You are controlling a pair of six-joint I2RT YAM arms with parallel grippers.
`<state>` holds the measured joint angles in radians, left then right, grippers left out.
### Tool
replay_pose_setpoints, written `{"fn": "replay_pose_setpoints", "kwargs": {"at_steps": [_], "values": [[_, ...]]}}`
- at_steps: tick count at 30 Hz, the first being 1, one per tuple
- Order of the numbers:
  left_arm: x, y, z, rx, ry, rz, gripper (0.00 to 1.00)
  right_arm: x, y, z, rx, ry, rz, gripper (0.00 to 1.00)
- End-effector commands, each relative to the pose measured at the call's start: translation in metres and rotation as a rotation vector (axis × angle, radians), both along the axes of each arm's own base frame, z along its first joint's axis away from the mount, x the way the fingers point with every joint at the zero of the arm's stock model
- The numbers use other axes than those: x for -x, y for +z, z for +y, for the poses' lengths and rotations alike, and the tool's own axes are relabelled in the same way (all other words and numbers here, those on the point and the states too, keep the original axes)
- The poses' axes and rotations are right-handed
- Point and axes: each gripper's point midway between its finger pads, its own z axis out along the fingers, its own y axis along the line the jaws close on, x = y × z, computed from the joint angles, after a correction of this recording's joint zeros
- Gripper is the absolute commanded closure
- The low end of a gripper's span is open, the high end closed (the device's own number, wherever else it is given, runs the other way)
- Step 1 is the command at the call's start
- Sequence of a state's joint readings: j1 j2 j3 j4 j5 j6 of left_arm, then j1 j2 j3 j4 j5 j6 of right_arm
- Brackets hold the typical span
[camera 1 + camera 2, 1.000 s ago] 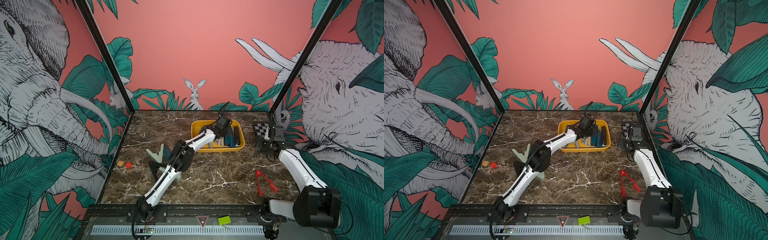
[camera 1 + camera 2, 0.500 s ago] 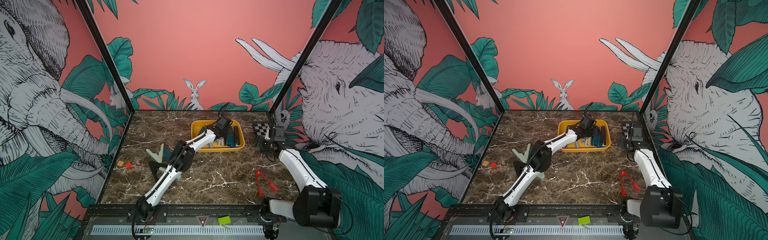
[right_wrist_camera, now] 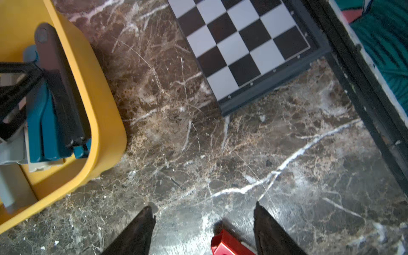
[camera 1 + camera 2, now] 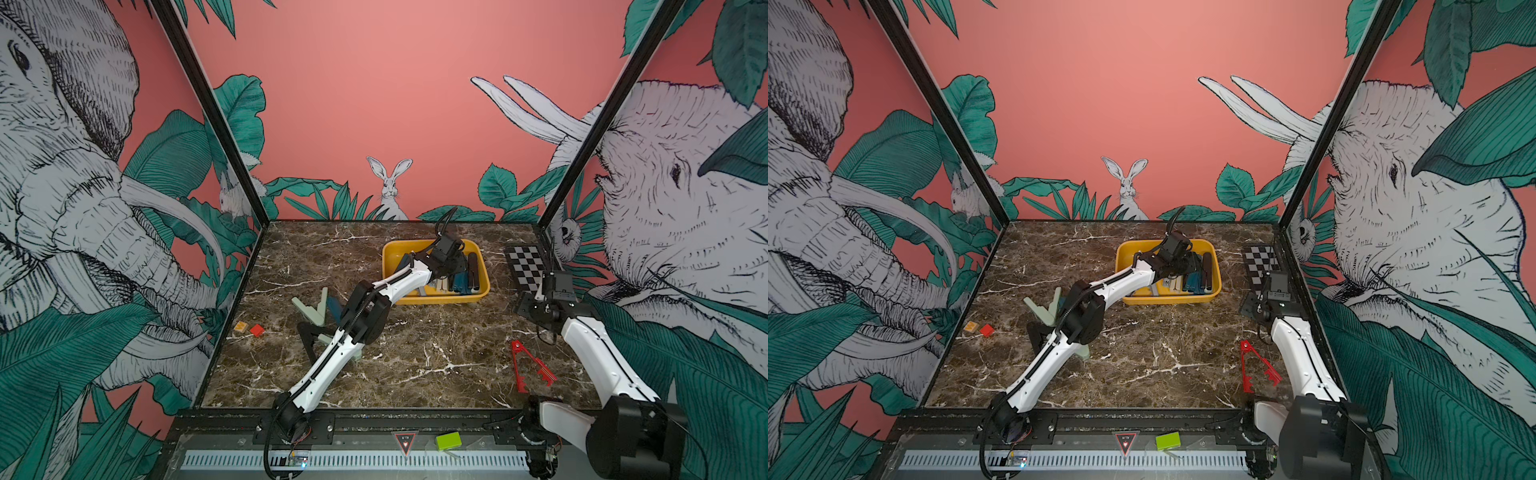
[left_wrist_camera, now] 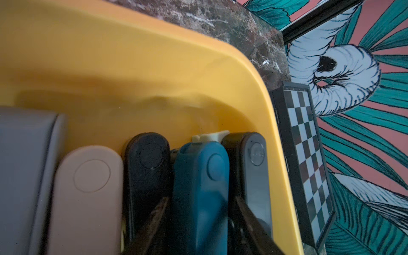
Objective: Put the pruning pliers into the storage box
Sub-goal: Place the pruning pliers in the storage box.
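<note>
Your left tool (image 5: 199,198) sits low inside the shallow bright yellow plastic storage box (image 5: 154,55), fingers (image 5: 152,220) parted to either side of a folded dark teal plastic pliers (image 5: 198,176), a thin dark gap on each side: not pinching it. That teal one lies flat in a packed row: a black folded pliers (image 5: 145,167) on one flank, a dark grey-black pliers (image 5: 254,167) against the box wall on the other, then a beige pliers (image 5: 88,187) and a grey pliers (image 5: 22,165) past the black. A cream tip (image 5: 209,135) pokes out beyond the teal. In both top views your left arm (image 4: 332,365) reaches across the brown marble bench (image 4: 415,353) to the box, set toward the back. Out on the bench by the arm's elbow: a mint V-shaped pliers (image 4: 309,309), a teal pliers (image 4: 333,306) just beside it, a black V-shaped pliers (image 4: 307,336) partly under the arm. Your right tool (image 3: 204,207) hangs over bare bench, fingers spread wide, gripping nothing; the end of a thin red pliers (image 3: 227,242) shows between them at the edge of the right wrist view. A black-and-white chequered board (image 3: 238,39) lies near the box's corner.
</note>
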<state>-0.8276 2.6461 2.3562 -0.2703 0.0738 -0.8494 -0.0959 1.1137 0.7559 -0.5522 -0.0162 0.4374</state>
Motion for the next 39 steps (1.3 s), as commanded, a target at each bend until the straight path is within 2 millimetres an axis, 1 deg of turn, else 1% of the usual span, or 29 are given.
{"fn": "replay_pose_setpoints", "kwargs": {"at_steps": [1,4,6,8,9,10,12,14,16,18,20,24,26,31,35,36,39], "values": [[0.003,0.059,0.001,0.064,0.003,-0.066,0.49,0.022,-0.008,0.001,-0.026,-0.038,0.049,0.34],[0.003,0.085,0.002,0.071,-0.009,-0.124,0.44,0.035,-0.013,0.009,-0.065,-0.028,0.069,0.4],[0.004,0.102,0.004,0.074,-0.018,-0.159,0.39,0.045,-0.014,0.01,-0.061,-0.022,0.092,0.43],[0.005,0.115,0.006,0.079,-0.023,-0.189,0.33,0.054,-0.013,0.009,-0.052,-0.026,0.104,0.47],[0.005,0.119,0.008,0.081,-0.025,-0.203,0.28,0.059,-0.014,0.009,-0.054,-0.032,0.11,0.5],[0.006,0.122,0.009,0.081,-0.024,-0.215,0.24,0.062,-0.016,0.011,-0.068,-0.039,0.115,0.52],[0.007,0.134,0.013,0.086,-0.028,-0.249,0.19,0.072,-0.026,0.019,-0.096,-0.044,0.144,0.55],[0.008,0.144,0.02,0.066,-0.022,-0.283,0.14,0.082,-0.034,0.024,-0.087,-0.043,0.178,0.56],[0.011,0.159,0.027,0.055,-0.023,-0.33,0.07,0.091,-0.039,0.026,-0.073,-0.041,0.201,0.57],[0.013,0.172,0.035,0.039,-0.02,-0.374,0.01,0.094,-0.041,0.03,-0.076,-0.046,0.203,0.59],[0.016,0.182,0.044,0.02,-0.017,-0.411,0.01,0.1,-0.045,0.032,-0.077,-0.058,0.226,0.61],[0.022,0.199,0.064,0.013,0.01,-0.475,0.01,0.116,-0.062,0.034,-0.071,-0.074,0.273,0.62],[0.026,0.201,0.071,0.009,0.009,-0.485,0.01,0.119,-0.068,0.035,-0.071,-0.085,0.274,0.63],[0.03,0.205,0.088,0.019,0.015,-0.49,0.01,0.12,-0.072,0.031,-0.03,-0.107,0.283,0.64],[0.032,0.204,0.104,0.017,0.026,-0.486,0.01,0.123,-0.09,0.029,-0.018,-0.123,0.32,0.62],[0.033,0.205,0.108,0.015,0.029,-0.489,0.01,0.122,-0.092,0.029,-0.018,-0.127,0.319,0.63],[0.033,0.205,0.121,0.002,0.047,-0.494,0.01,0.117,-0.093,0.033,-0.029,-0.111,0.304,0.71]]}}
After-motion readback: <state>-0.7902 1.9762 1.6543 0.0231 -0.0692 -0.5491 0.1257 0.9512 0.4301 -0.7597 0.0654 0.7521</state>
